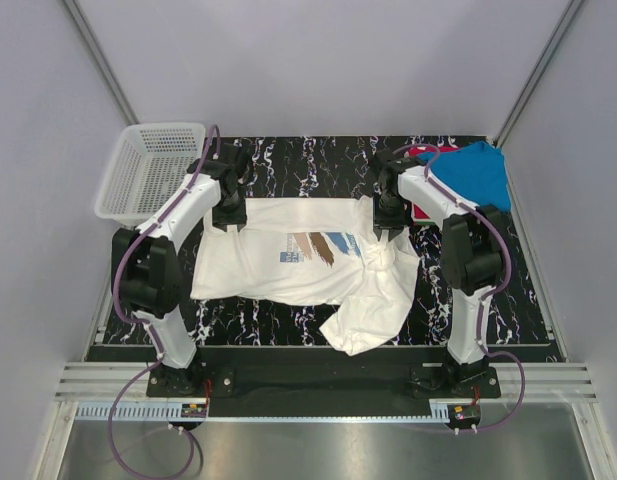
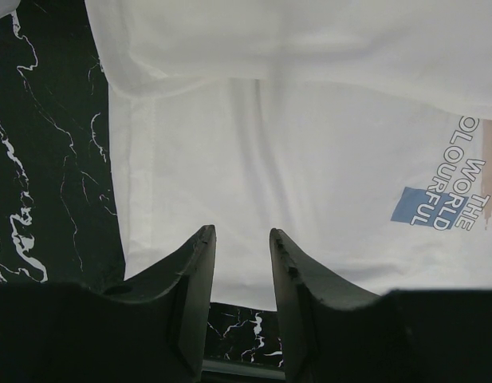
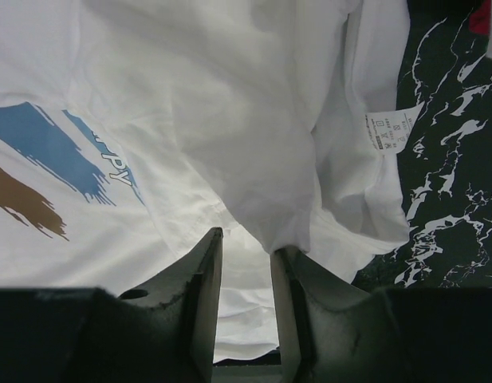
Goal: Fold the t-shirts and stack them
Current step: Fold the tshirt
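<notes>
Black white-veined marble forms the tabletop [image 1: 248, 322]. A white printed t-shirt [image 1: 278, 255] lies spread at its middle, bunched on the right. The left tool [image 1: 228, 222] and right tool [image 1: 388, 228] hover over it, jaws narrowly parted, pinching nothing. Farther back are a mesh basket [image 1: 148, 170], a blue t-shirt [image 1: 483, 170] overlapping a red t-shirt [image 1: 420, 152], then grey walls [image 1: 318, 60]. Only the right wrist view shows the care label [image 3: 387, 132]; both wrist views show lettering [image 2: 461, 191].

On my left wrist feed, at 3 o'clock, the white t-shirt [image 2: 309, 159] carries sideways lettering over a blue square [image 2: 421, 207]: "THE WORLD" and "OLOURFUL", its start cut off. On the right wrist feed I read "PPY" at 9 o'clock beside a blue brush stroke [image 3: 54, 144]. The care label [image 3: 391, 128] at 2 o'clock is too small to read.
</notes>
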Robot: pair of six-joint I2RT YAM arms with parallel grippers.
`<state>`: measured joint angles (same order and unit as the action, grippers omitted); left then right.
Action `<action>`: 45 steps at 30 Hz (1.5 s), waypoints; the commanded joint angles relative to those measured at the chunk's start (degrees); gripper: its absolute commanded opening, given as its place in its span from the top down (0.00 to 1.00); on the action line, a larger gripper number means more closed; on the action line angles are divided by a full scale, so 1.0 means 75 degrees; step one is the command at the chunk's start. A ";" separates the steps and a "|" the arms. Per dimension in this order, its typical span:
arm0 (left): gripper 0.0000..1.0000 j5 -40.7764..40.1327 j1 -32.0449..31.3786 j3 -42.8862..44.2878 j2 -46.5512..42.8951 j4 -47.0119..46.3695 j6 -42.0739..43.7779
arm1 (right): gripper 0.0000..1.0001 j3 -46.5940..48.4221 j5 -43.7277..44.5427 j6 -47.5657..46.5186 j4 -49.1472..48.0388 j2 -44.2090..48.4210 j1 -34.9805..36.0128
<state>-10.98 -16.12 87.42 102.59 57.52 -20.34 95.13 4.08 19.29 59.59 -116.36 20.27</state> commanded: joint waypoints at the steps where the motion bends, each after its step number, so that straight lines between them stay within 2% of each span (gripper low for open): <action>1: 0.62 0.0046 -0.0019 0.0145 0.0115 -0.0075 0.0087 | 0.62 0.0417 0.0242 -0.0158 -0.0082 -0.0177 -0.0101; 8: 0.62 0.0081 -0.0019 0.0215 0.0185 -0.0052 0.0098 | 0.62 0.0640 0.0289 -0.0251 -0.0082 -0.0540 -0.0148; 11: 0.62 0.0082 -0.0019 0.0204 0.0185 -0.0063 0.0098 | 0.67 0.0710 0.0253 -0.0240 -0.0094 -0.0634 -0.0172; 12: 0.62 0.0082 -0.0019 0.0215 0.0197 -0.0063 0.0098 | 0.74 0.0710 0.0242 -0.0251 -0.0117 -0.0646 -0.0172; 14: 0.62 0.0093 -0.0019 0.0204 0.0220 -0.0063 0.0098 | 0.82 0.0745 0.0242 -0.0252 -0.0129 -0.0669 -0.0172; 15: 0.62 0.0082 -0.0019 0.0227 0.0232 -0.0063 0.0087 | 0.97 0.0757 0.0253 -0.0252 -0.0129 -0.0681 -0.0183; 16: 0.62 0.0093 -0.0019 0.0239 0.0255 -0.0052 0.0098 | 1.00 0.0780 0.0265 -0.0228 -0.0118 -0.0681 -0.0183; 35: 0.62 0.0281 -0.0019 0.0626 0.0537 -0.0075 0.0110 | 1.00 0.0453 -0.1387 0.0006 0.0269 0.0537 -0.0019; 45: 0.62 0.0175 -0.0030 0.0532 0.0443 -0.0075 0.0157 | 1.00 0.0722 -0.2371 -0.0006 0.0597 0.0374 0.0461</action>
<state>-9.63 -16.12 90.04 106.80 57.63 -20.12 98.67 -9.19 19.11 61.82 -114.59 21.54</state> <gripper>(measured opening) 0.380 0.012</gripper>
